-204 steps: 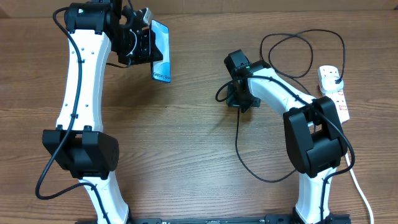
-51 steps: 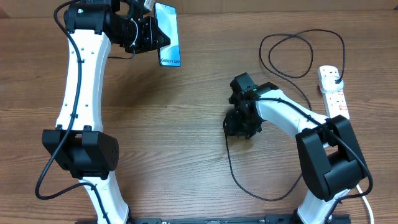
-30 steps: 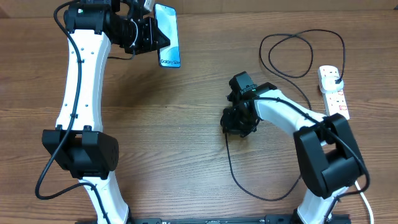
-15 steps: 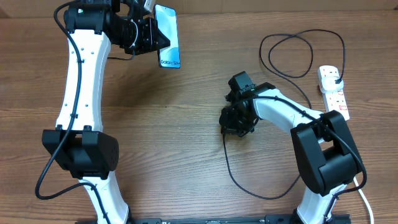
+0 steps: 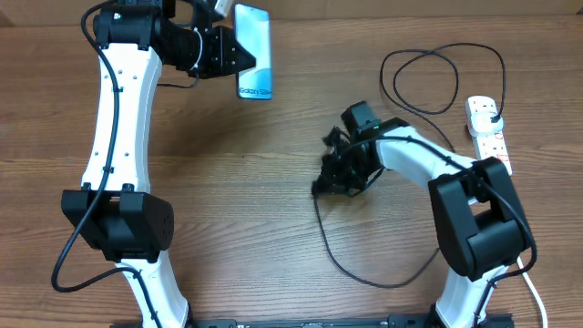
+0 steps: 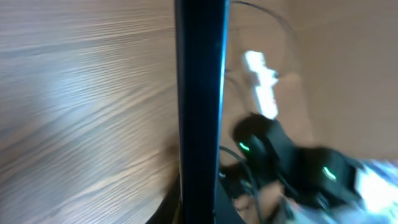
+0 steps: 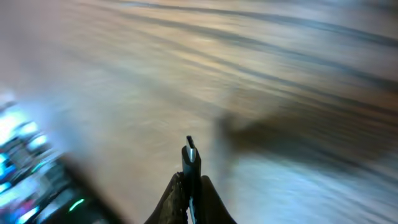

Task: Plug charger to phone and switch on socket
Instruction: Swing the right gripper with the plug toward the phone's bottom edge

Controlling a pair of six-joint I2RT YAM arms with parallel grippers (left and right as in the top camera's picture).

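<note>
My left gripper (image 5: 230,50) is shut on the phone (image 5: 254,51), held above the table at the top centre, its blue screen facing up in the overhead view. In the left wrist view the phone (image 6: 200,106) shows edge-on as a dark vertical bar. My right gripper (image 5: 330,171) is shut on the charger's connector tip (image 7: 191,155), which sticks out between the fingers. The black charger cable (image 5: 364,275) loops across the table and runs to a white plug in the socket (image 5: 488,132) at the right edge.
The socket's thick white cord (image 5: 531,284) runs down the right edge. A loop of black cable (image 5: 428,82) lies at the upper right. The right arm and the socket (image 6: 260,84) show blurred in the left wrist view.
My left gripper has shifted the phone slightly right. My right gripper has swung left with the connector tip, pulling the cable along. Both wrist views are motion-blurred.
</note>
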